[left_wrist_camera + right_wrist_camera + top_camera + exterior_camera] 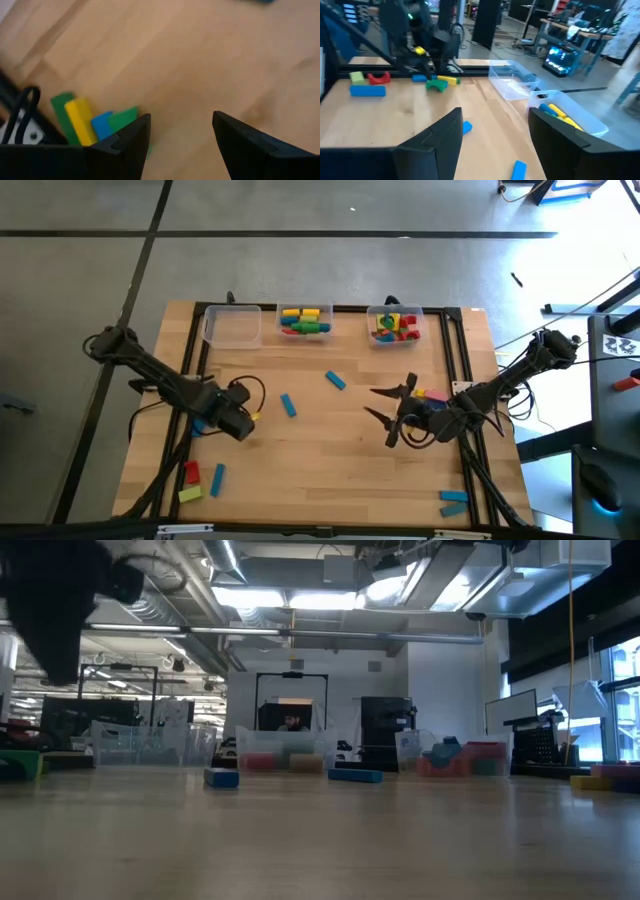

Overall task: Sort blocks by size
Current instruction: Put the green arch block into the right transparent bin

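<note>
Coloured blocks (pixel 288 405) lie scattered; left gripper (pixel 248 423) and right gripper (pixel 385 416) gape empty.

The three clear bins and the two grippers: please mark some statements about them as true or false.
1. The left bin holds no blocks. True.
2. The middle bin holds no blocks. False: it holds yellow, blue, green and red blocks.
3. The right gripper is shut on a block. False: its fingers stand open with nothing between them.
4. The left gripper is open above bare wood. True.
5. Two blue blocks lie on the table's middle. True.
</note>
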You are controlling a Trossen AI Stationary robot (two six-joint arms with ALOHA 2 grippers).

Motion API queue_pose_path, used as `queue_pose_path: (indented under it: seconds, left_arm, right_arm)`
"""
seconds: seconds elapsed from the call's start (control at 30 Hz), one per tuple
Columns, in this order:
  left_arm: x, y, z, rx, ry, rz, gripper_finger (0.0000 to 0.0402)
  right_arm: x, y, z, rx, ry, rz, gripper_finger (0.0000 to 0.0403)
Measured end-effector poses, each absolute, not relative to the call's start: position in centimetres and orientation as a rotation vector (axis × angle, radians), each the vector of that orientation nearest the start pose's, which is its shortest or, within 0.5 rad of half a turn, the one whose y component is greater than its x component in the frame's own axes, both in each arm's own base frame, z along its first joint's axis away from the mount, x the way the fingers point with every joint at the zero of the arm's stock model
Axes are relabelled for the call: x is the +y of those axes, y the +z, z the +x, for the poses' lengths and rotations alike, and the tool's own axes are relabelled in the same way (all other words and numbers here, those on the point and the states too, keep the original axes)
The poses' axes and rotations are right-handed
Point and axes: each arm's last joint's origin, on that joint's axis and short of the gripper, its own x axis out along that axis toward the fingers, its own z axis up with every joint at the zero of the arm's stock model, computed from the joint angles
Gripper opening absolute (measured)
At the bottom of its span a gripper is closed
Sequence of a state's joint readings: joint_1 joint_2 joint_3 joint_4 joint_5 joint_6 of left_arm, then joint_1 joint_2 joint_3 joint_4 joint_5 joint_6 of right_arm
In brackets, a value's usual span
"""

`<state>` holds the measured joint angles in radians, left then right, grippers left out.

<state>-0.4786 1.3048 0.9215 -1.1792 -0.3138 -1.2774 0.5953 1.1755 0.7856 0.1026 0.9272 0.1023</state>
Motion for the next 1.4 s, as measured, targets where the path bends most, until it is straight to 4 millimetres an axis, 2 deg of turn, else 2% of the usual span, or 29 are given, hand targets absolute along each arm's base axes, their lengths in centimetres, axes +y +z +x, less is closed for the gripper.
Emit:
queue_pose_path:
  seconds: [0.47,0.93,1.03,1.2,1.4]
  left_arm:
    - [-6.3,17.3,15.4,1.377,0.959,-0.48,0.021]
    - [-6.3,14.0,15.1,1.406,0.817,-0.585,0.0205]
    - [-6.4,13.9,15.4,1.395,0.774,-0.588,0.0181]
    - [-6.6,14.1,15.8,1.387,0.707,-0.567,0.0111]
    - [-7.3,16.6,17.9,1.298,0.598,-0.511,0.0038]
  right_arm:
    - [12.4,27.8,22.5,0.211,-0.343,-0.099,0.0221]
    - [12.5,27.6,22.5,0.216,-0.346,-0.11,0.0221]
    - [12.5,27.6,22.5,0.217,-0.346,-0.11,0.0221]
    - [12.5,27.6,22.5,0.219,-0.345,-0.12,0.0221]
    - [12.5,27.6,22.5,0.221,-0.343,-0.132,0.0221]
